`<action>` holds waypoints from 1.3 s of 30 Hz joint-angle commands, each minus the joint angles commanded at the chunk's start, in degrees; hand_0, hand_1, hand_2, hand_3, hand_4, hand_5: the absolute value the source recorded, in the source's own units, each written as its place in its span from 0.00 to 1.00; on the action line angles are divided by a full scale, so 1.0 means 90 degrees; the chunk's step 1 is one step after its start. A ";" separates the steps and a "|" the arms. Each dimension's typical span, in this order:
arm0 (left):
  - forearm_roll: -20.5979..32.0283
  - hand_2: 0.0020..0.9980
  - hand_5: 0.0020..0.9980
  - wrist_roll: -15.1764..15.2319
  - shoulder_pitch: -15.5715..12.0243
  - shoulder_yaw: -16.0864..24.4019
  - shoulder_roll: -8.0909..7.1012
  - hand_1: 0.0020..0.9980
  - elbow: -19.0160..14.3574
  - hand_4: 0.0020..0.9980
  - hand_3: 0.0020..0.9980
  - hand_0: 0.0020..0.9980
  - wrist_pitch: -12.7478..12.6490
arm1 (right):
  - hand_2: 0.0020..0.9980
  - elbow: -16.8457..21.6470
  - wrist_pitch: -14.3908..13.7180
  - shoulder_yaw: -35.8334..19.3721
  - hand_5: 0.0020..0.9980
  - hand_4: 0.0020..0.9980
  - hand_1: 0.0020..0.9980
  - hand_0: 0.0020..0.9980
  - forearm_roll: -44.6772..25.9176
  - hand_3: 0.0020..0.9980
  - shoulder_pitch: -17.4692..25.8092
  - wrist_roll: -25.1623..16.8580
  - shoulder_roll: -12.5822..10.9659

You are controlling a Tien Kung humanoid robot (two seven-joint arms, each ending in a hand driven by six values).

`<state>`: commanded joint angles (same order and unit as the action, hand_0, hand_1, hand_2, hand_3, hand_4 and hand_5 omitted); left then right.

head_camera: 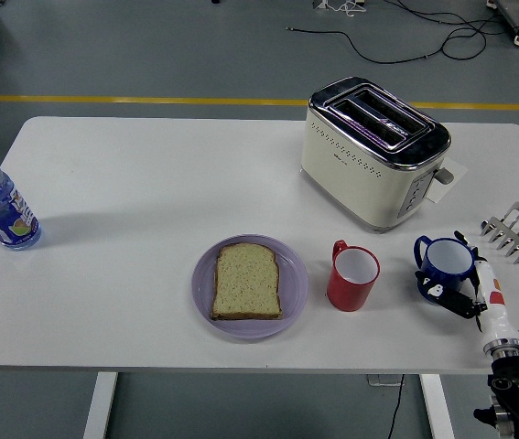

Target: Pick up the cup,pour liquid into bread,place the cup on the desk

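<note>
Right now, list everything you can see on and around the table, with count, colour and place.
Table: one, white, across the middle of the view.
Water bottle: one, clear with blue cap, left edge.
Plate: one, lilac, near centre.
Bread slice: one, light brown, on the plate.
Red cup: one, right of the plate.
Blue cup: one, white inside, right of the red cup.
Toaster: one, cream and chrome, far right.
Toast rack: one, metal, right edge.
Cables: black, on the floor beyond.
Right hand: black and white, fingers around the blue cup.

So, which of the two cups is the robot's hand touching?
The blue cup, right of the red cup. The right hand wraps its near side; the red one stands untouched.
</note>
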<state>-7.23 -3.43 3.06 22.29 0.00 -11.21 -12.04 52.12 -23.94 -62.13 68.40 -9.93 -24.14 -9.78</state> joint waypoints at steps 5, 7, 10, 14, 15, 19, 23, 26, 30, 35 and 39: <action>0.0003 0.67 0.86 -0.0001 0.0003 -0.0002 0.0000 0.66 0.0001 0.24 0.52 0.64 0.0000 | 0.97 -0.0002 0.0056 -0.0046 0.04 0.86 0.80 0.88 0.0025 1.00 0.0006 0.0007 -0.0007; -0.0001 0.67 0.86 -0.0001 0.0006 0.0000 0.0000 0.66 0.0000 0.24 0.52 0.64 -0.0001 | 0.97 0.0000 0.0064 -0.0067 0.04 0.86 0.80 0.88 0.0019 1.00 0.0013 -0.0015 -0.0003; -0.0001 0.67 0.86 -0.0002 0.0008 -0.0002 0.0000 0.66 0.0001 0.24 0.52 0.64 0.0000 | 0.98 0.0030 0.0092 -0.0105 0.04 0.87 0.85 0.93 0.0002 1.00 0.0031 -0.0081 0.0003; -0.0008 0.67 0.86 -0.0002 0.0010 0.0007 0.0000 0.66 0.0000 0.24 0.52 0.64 -0.0001 | 0.98 0.0131 0.0252 -0.0229 0.04 0.87 0.85 0.93 0.0057 1.00 0.0081 -0.0124 0.0001; -0.0005 0.67 0.86 -0.0003 0.0011 0.0010 0.0000 0.66 0.0000 0.24 0.52 0.64 0.0000 | 0.98 0.0174 0.0295 -0.0294 0.04 0.87 0.85 0.93 0.0078 1.00 0.0102 -0.0140 -0.0001; -0.0007 0.67 0.86 -0.0003 0.0011 0.0017 0.0000 0.66 -0.0001 0.24 0.52 0.64 0.0002 | 0.99 0.0323 0.0421 -0.0494 0.04 0.89 0.87 0.97 0.0133 1.00 0.0164 -0.0144 -0.0020; -0.0014 0.67 0.85 -0.0003 0.0012 0.0016 0.0000 0.66 -0.0001 0.24 0.52 0.64 0.0004 | 0.99 0.0404 0.0479 -0.0585 0.07 0.90 0.87 0.97 0.0168 1.00 0.0196 -0.0109 -0.0066; -0.0008 0.67 0.85 -0.0004 0.0013 0.0011 0.0000 0.66 0.0000 0.24 0.52 0.64 0.0005 | 0.99 0.0477 0.0493 -0.0659 0.07 0.90 0.87 0.97 0.0193 1.00 0.0231 -0.0116 -0.0070; -0.0007 0.67 0.85 -0.0001 0.0019 0.0018 0.0000 0.66 -0.0002 0.24 0.52 0.64 0.0003 | 0.99 0.0763 0.0472 -0.0785 0.06 0.90 0.87 0.98 0.0249 1.00 0.0321 -0.0153 -0.0089; -0.0011 0.67 0.85 -0.0002 0.0022 0.0010 0.0000 0.66 -0.0001 0.24 0.52 0.64 0.0002 | 0.99 0.1174 0.0496 -0.0832 0.07 0.90 0.87 0.98 0.0315 1.00 0.0368 -0.0155 -0.0157; -0.0007 0.67 0.85 -0.0004 0.0017 -0.0002 0.0000 0.66 0.0001 0.24 0.52 0.64 0.0004 | 0.99 0.1306 0.0499 -0.0811 0.07 0.90 0.87 0.98 0.0323 1.00 0.0388 -0.0150 -0.0171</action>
<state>-7.29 -3.46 3.21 22.27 0.00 -11.20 -12.01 63.87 -19.45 -69.43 71.31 -6.45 -25.49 -11.32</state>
